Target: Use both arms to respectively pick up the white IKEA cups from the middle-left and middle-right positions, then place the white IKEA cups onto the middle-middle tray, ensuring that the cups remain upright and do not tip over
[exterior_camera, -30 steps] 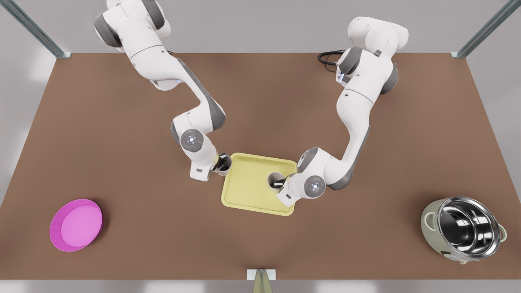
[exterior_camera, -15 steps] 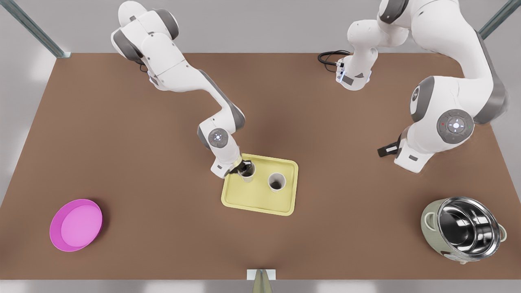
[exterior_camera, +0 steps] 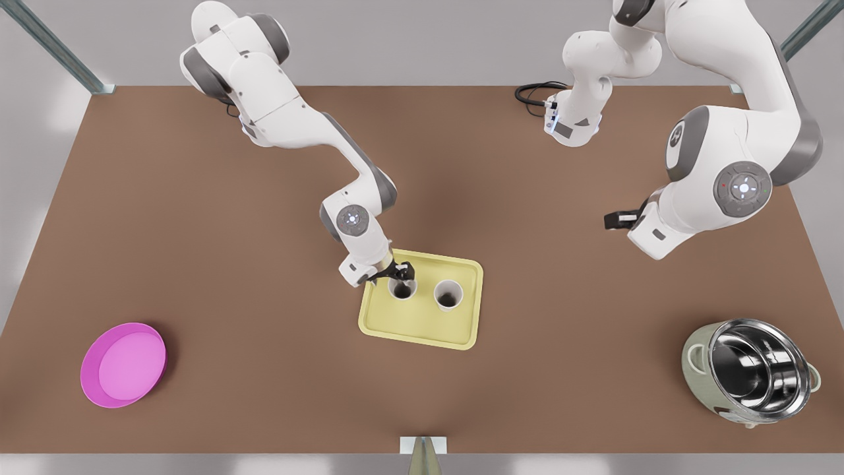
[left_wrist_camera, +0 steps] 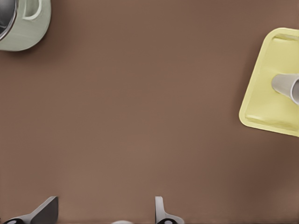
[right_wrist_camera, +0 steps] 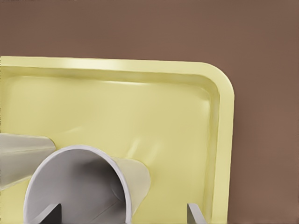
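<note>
Brown table (exterior_camera: 198,231) under two upright cups (exterior_camera: 448,294) on tray (exterior_camera: 422,326).

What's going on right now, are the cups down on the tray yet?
Yes. Both white cups, one toward the front view's left and the other beside it, stand upright and apart on the yellow tray. The right tool hovers at the first cup with its fingers open, not gripping it. The left tool hangs open and empty over the table on the front view's right, far from the tray, waiting.
</note>
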Tool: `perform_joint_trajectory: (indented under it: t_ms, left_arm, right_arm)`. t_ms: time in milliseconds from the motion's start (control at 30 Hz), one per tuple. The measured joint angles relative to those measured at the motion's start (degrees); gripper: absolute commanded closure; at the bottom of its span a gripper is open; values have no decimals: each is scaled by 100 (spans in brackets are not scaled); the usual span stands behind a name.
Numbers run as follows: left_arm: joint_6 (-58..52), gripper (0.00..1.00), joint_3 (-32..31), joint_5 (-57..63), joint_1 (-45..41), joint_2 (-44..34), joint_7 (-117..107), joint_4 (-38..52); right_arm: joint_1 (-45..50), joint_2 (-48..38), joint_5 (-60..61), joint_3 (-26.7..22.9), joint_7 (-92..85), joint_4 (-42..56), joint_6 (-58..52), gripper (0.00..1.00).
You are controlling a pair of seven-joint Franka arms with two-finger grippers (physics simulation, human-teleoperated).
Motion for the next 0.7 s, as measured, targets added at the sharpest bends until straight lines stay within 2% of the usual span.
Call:
perform_joint_trajectory:
  t_ms: [100,167,267,367,600,700]
  left_arm:
    - [-33,0,0,-9,0,-1,162,-5]
    - [-56,0,0,-11,0,-1,256,-6]
    - [-79,0,0,-14,0,-1,378,-6]
    - [-94,0,0,-15,0,-1,482,-6]
    - [-147,0,0,-16,8,-1,670,-6]
    - [-162,0,0,-16,-3,-1,730,-6]
  right_arm:
    - [-304,-842,27,-3,36,-6,-594,0]
    - [-983,-1253,44,-5,-157,-7,-1280,0]
    - [-2345,-1181,19,-44,-759,12,-2062,0]
    - [-3099,-1171,-213,-76,-1400,136,-2479,0]
    - [-3384,-3133,-413,-119,-2743,137,-3867,0]
    - [-3351,-3410,-438,-126,-3170,156,-4392,0]
